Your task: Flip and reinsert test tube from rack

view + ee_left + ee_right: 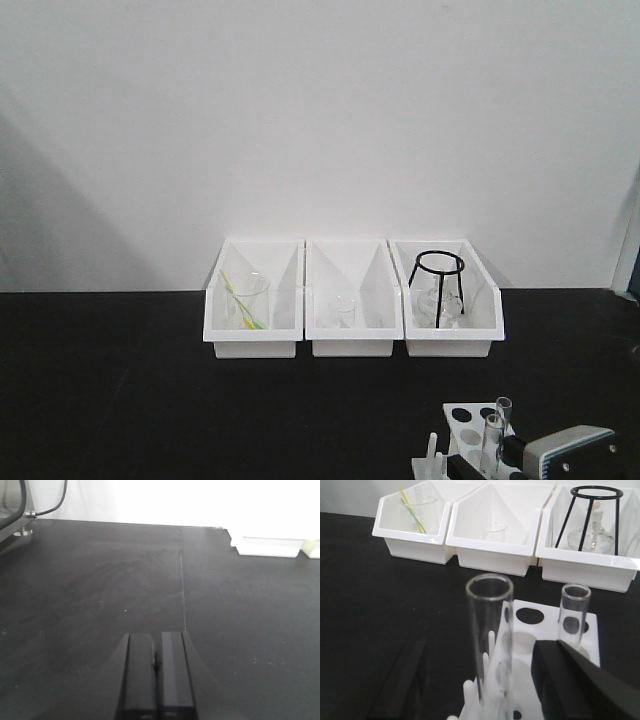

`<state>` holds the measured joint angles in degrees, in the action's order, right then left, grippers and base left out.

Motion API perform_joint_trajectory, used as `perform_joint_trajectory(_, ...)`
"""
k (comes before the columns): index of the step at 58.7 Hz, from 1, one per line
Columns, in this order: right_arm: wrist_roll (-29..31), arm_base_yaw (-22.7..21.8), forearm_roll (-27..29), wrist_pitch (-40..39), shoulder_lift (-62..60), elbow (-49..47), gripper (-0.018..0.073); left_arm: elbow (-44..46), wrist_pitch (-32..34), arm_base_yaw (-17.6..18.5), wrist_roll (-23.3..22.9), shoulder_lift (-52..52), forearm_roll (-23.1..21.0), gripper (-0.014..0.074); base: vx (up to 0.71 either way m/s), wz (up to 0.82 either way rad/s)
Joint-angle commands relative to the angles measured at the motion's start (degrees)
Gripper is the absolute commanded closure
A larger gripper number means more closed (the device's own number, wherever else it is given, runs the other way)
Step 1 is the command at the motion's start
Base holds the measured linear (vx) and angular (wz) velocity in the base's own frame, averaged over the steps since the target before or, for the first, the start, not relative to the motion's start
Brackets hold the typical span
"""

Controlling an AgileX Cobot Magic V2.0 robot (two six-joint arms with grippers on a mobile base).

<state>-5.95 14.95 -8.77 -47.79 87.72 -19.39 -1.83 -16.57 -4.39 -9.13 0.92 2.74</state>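
Right end effector (480, 650) is spread wide open, holding nothing. If it closes off-centre or too hard, I reckon that slick glass test tube (490, 640) tips, clips the second tube (574, 612) just behind, or cracks. It's standing upright in the white rack (540, 630), right between the open fingers (570, 675), touching neither. Left end effector (156, 672) is pinched shut and empty, low over the desk (100, 580).
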Motion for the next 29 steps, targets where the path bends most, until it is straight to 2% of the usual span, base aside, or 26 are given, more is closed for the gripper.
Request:
perform_joint_trajectory(1, 0.11, 0.08, -0.48, -5.64, 0.81, -3.07, 0.0055, 0.01, 5.00, 0.41, 0.01, 0.65, -0.25, 0.0603, 0.00, 0.00)
perform_joint_trajectory(7, 0.11, 0.08, -0.41, -5.70, 2.92, -4.56, 0.0083, 0.01, 5.00, 0.41, 0.01, 0.65, -0.25, 0.0603, 0.00, 0.00)
perform_joint_trajectory(14, 0.11, 0.08, -0.05, -5.91, 3.88, -4.80, 0.0165, 0.01, 5.00, 0.41, 0.01, 0.65, -0.25, 0.0603, 0.00, 0.00)
perform_joint_trajectory(29, 0.46, 0.08, 0.43, -8.07, 3.89, -4.80, 0.0435, 0.01, 5.00, 0.41, 0.01, 0.65, -0.25, 0.0603, 0.00, 0.00)
